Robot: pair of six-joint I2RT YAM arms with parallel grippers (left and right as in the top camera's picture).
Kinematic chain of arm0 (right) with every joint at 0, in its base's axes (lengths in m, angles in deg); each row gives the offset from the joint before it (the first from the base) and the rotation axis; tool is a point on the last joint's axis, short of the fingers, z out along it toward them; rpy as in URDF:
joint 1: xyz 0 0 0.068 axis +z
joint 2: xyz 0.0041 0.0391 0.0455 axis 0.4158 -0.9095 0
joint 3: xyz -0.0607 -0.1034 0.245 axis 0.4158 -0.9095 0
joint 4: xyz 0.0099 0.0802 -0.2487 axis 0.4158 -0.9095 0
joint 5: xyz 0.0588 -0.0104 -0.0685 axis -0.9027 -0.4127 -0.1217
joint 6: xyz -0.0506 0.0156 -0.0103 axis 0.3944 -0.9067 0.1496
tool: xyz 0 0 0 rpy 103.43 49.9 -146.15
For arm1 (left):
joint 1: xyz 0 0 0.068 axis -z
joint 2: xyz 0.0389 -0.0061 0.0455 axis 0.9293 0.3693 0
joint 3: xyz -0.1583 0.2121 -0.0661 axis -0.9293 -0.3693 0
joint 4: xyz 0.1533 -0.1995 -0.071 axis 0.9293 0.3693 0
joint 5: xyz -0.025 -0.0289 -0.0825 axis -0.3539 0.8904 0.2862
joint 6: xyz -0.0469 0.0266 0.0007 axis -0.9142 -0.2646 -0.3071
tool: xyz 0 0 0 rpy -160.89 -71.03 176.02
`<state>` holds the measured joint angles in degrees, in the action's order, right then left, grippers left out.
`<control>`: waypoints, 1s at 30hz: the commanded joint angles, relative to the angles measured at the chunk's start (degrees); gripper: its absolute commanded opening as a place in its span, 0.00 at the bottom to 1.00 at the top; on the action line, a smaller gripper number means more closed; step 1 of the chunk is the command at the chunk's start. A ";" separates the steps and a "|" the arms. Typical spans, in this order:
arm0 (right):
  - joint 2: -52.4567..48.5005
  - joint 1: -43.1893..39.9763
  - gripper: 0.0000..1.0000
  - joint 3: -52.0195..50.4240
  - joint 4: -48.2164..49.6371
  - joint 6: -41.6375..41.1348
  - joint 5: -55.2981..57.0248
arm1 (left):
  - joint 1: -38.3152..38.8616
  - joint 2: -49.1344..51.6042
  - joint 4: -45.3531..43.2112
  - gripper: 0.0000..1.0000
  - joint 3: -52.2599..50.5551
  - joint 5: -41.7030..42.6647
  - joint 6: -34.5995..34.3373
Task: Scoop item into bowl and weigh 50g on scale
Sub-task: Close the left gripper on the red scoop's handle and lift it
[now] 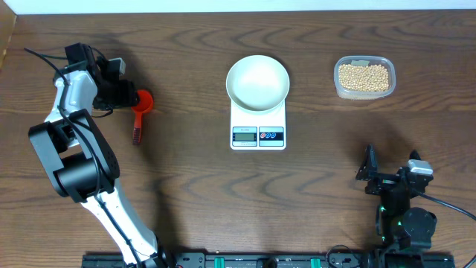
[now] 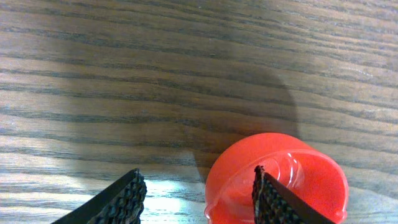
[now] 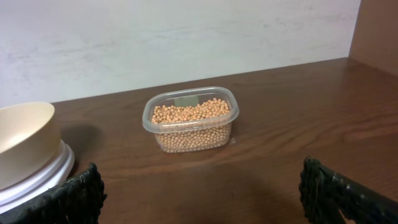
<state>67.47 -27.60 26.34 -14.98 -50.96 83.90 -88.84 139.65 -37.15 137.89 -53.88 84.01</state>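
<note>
Left gripper (image 2: 196, 190) stood half-wide astride the rim of the round red plastic scoop (image 2: 311, 180), nothing held.
I feared a rim pinch would tip or skid it. Beyond, round white bowl (image 1: 257, 80) sat on white digital scale (image 1: 258, 135); tan beans (image 1: 363, 77) far right in clear plastic tub (image 1: 337, 78); right gripper (image 3: 202, 186) wide, empty.

Middle of the brown wooden desk (image 1: 186, 171): small white rectangular digital scale (image 1: 245, 119), with round white bowl (image 1: 257, 82) on its far part. Right of that, well apart, level with the bowl: clear rounded-rectangular plastic tub (image 1: 364, 97), small round tan beans (image 1: 363, 77) in it. Left of the scale, well apart: red plastic scoop (image 1: 140, 112) flat on the desk, cup at the far end, handle toward the near edge. Left hand (image 1: 125, 95) at the cup, one finger (image 2: 270, 202) over its hollow, the other outside its wall. Right hand (image 1: 370, 173) before the tub, well apart from it
</note>
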 commanded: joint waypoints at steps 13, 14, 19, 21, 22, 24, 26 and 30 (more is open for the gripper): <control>0.37 0.35 0.99 -0.07 -0.22 -0.28 0.09 | 0.52 0.72 -0.02 0.39 -0.44 -0.57 0.44; 0.37 0.35 0.99 -0.07 -0.22 -0.28 0.09 | 0.52 0.94 -0.02 0.39 -0.44 -0.55 0.44; 0.37 0.35 0.99 -0.07 -0.22 -0.28 0.07 | 0.72 2.19 -0.07 0.39 -0.44 -0.57 0.44; 0.37 0.35 0.99 -0.07 -0.22 -0.28 0.09 | 0.72 2.21 -0.04 0.36 -0.44 -0.55 0.44; 0.37 0.35 0.99 -0.07 -0.22 -0.28 0.07 | 0.72 2.21 -0.04 0.34 -0.44 -0.55 0.44; 0.37 0.35 0.99 -0.07 -0.22 -0.28 0.07 | 0.72 2.21 -0.04 0.29 -0.44 -0.57 0.44; 0.37 0.35 0.99 -0.07 -0.22 -0.28 0.07 | 0.72 2.23 -0.04 0.26 -0.44 -0.57 0.44; 0.37 0.35 0.99 -0.07 -0.22 -0.28 0.07 | 0.74 2.54 -0.07 0.24 -0.44 -0.57 0.44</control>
<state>67.47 -27.60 26.34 -14.98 -50.96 83.90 -88.34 141.05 -37.21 137.84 -53.90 84.12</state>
